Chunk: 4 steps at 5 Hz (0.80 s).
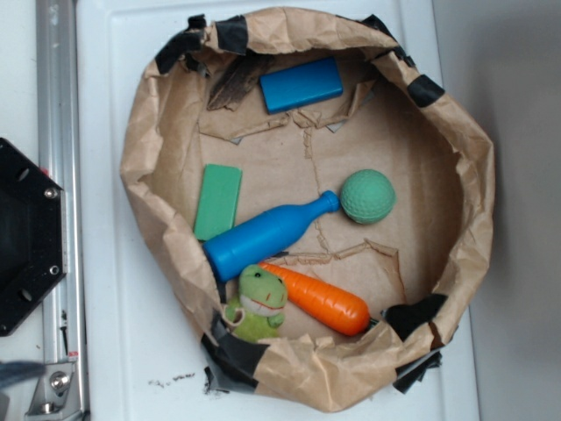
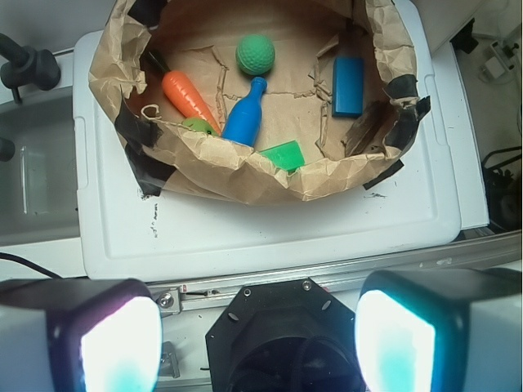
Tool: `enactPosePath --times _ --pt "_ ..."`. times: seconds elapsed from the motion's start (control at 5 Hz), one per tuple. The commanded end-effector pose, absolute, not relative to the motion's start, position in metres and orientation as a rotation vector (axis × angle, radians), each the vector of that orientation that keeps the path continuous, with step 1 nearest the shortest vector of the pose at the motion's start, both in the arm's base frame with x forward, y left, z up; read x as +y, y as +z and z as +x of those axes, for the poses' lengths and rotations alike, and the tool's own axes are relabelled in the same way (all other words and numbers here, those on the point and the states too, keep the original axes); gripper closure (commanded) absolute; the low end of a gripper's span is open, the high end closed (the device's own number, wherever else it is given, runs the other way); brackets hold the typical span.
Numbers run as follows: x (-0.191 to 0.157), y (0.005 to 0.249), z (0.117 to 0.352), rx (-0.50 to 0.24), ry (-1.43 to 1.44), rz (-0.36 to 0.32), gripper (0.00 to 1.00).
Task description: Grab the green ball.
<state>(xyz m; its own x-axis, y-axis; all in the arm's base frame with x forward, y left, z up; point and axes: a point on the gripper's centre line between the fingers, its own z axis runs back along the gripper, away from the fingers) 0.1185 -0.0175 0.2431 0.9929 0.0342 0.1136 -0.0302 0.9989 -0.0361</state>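
Note:
The green ball [image 1: 367, 196] is a dimpled teal-green sphere lying in the right half of the brown paper bowl [image 1: 456, 140], just beyond the neck of the blue bottle [image 1: 267, 234]. In the wrist view the ball [image 2: 255, 54] sits near the top, far from my gripper [image 2: 257, 343]. The gripper's two pads [image 2: 120, 347] are wide apart at the bottom edge with nothing between them, above the black robot base [image 2: 278, 343]. The gripper does not show in the exterior view.
In the bowl also lie a flat green block [image 1: 217, 201], a blue block [image 1: 301, 84], an orange carrot [image 1: 320, 298] and a green plush frog [image 1: 257, 303]. The bowl stands on a white table [image 1: 114, 351]. A metal rail [image 1: 54, 114] and the black base [image 1: 26, 237] are at the left.

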Motion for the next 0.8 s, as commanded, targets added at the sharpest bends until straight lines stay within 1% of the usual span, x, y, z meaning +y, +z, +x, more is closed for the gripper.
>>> enactPosePath --times 0.0,0.2,0.4,0.6 --pt "-0.018 0.243 0.119 -0.114 0.032 -0.034 0.00" --pt "-0.005 0.193 0.169 -0.318 0.051 0.053 0.00" --pt "0.005 0.148 0.220 -0.403 0.184 0.081 0.00" --pt "0.007 0.105 0.268 -0.378 0.318 0.040 0.00"
